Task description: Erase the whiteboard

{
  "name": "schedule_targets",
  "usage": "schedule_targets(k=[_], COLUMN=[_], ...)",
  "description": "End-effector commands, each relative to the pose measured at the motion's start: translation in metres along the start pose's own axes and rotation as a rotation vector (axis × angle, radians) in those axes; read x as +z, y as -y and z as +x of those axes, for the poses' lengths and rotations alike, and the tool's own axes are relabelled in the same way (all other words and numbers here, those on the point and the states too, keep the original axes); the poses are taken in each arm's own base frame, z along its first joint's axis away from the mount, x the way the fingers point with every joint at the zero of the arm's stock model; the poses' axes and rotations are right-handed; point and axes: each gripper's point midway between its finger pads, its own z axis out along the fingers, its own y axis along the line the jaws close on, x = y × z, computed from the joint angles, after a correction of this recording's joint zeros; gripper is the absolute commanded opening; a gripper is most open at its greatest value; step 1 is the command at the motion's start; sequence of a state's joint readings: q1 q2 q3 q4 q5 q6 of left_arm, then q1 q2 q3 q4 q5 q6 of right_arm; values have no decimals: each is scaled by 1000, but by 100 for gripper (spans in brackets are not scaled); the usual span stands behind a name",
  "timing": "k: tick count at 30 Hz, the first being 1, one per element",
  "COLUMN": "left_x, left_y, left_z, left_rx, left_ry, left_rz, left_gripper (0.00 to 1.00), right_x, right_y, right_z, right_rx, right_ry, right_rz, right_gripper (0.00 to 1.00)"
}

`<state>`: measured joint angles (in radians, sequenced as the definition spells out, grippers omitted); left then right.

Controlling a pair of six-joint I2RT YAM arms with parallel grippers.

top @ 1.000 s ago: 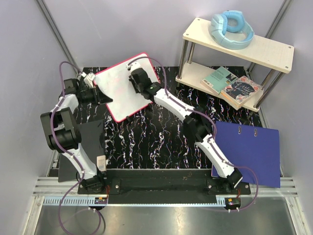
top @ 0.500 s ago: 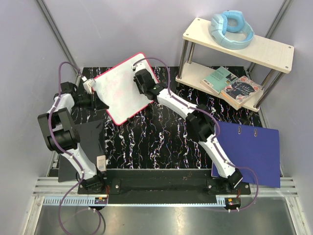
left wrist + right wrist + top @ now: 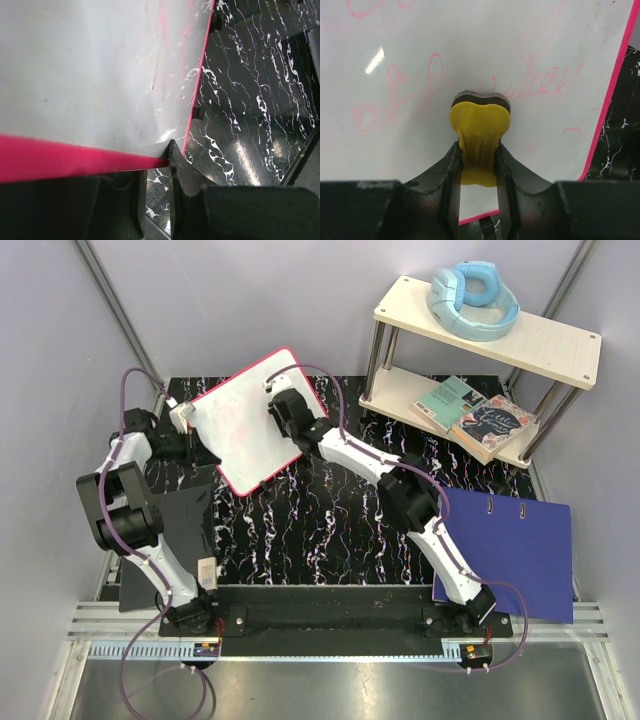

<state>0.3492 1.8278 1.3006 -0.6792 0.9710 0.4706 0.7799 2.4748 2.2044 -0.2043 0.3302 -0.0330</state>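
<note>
The whiteboard (image 3: 240,430) is white with a pink rim and stands tilted at the back left of the table. My left gripper (image 3: 188,437) is shut on its left edge; in the left wrist view the pink rim (image 3: 75,165) sits between the jaws of that gripper (image 3: 156,164). My right gripper (image 3: 284,405) is shut on a yellow eraser (image 3: 480,122), whose dark pad is pressed against the board face (image 3: 470,45). Faint pink writing (image 3: 540,82) shows around the eraser.
A two-tier shelf (image 3: 545,345) at the back right carries blue headphones (image 3: 473,298) and books (image 3: 478,415). A blue folder (image 3: 515,550) lies at the right front. A black flat panel (image 3: 165,540) lies at the left, under the left arm.
The left gripper shifted slightly left, taking the board's edge with it. The right gripper slid the eraser a little right across the board, then back left.
</note>
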Motion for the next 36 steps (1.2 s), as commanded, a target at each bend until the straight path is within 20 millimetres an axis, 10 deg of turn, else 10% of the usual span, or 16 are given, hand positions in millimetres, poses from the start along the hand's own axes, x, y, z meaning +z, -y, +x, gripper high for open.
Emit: schedule_targets(k=[1,9,18,23,36], left_x=[-10,-17,-22,-24,-20], left_y=[-49,-51,-49,-51,-43], left_z=[17,-2,-33,-49,-79], left_rx=[101,12,-48,-91,-148], left_ry=[-81,37,176,220,314], left_rz=[-197,-156,-119,-102,63], left_gripper=[0,26,32,55,59], right_x=[-21,-32,-26,-20,-23], right_y=[-40,-43,-44,-46,-44], right_z=[-7,20,48,65,86], right_rx=[0,77,83,91,88], right_ry=[35,45,-12,-47,-122], right_rz=[-90,-106,-101,-96,-82], right_gripper=[0,0,0,0,0])
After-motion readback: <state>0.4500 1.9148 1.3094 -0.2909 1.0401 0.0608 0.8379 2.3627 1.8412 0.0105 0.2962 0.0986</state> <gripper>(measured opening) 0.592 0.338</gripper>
